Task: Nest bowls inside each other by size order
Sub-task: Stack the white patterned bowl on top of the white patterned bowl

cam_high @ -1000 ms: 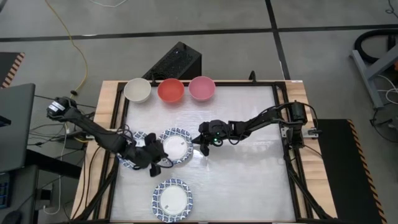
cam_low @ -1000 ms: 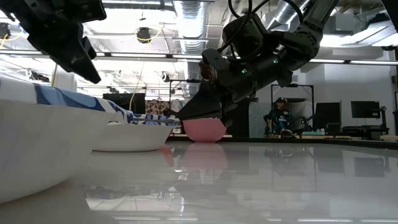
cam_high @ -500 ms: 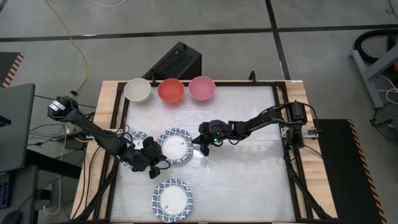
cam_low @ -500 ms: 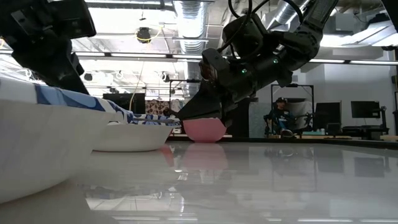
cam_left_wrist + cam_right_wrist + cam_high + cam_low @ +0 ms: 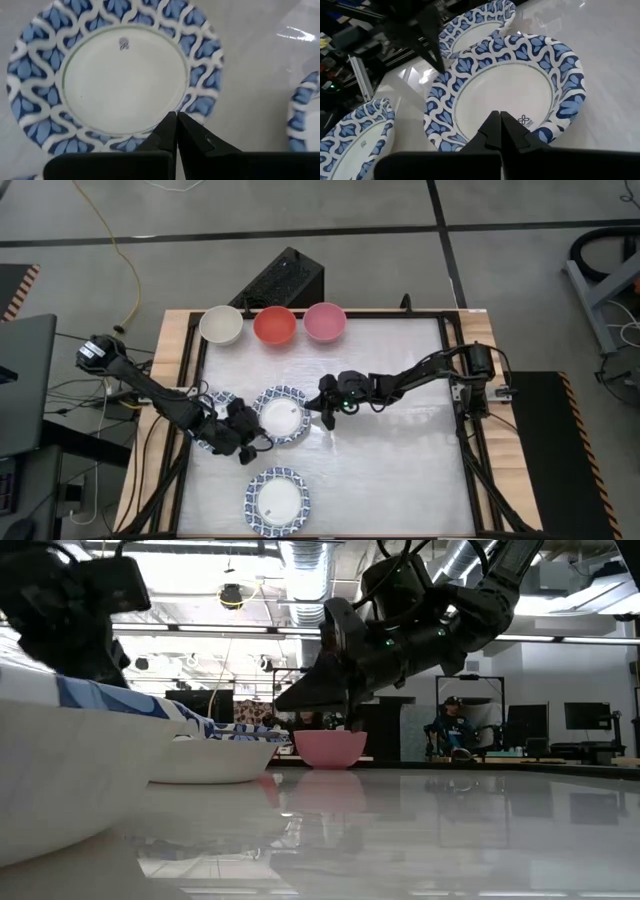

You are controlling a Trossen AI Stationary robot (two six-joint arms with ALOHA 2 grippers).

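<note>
A blue-and-white bowl (image 5: 282, 417) rests on its base mid-table, between my two grippers. My left gripper (image 5: 257, 442) is shut, its tips over the bowl's patterned rim (image 5: 187, 107) on the near-left side. My right gripper (image 5: 325, 408) is shut and hangs above the bowl's right side (image 5: 540, 132), clear of it in the low view (image 5: 282, 705). A second patterned bowl (image 5: 212, 418) lies partly under my left arm. A third (image 5: 277, 500) sits near the front edge. Cream (image 5: 221, 325), red (image 5: 274, 325) and pink (image 5: 324, 321) bowls stand in a row at the back. My left gripper's shut fingertips (image 5: 172, 125) stand at the middle bowl's rim, coming from the near-left and slanting down. I cannot tell whether they touch it. The bowl sits flat on the table.
The white tabletop (image 5: 400, 470) lies bare to the right of the bowls. A black box (image 5: 283, 280) stands behind the table's far edge. A person sits far off in the room (image 5: 452, 730).
My right gripper has risen a little and moved toward the table's left, over the middle bowl's right side. My left arm has shifted slightly toward the table's left. The bowls have stayed where they were.
</note>
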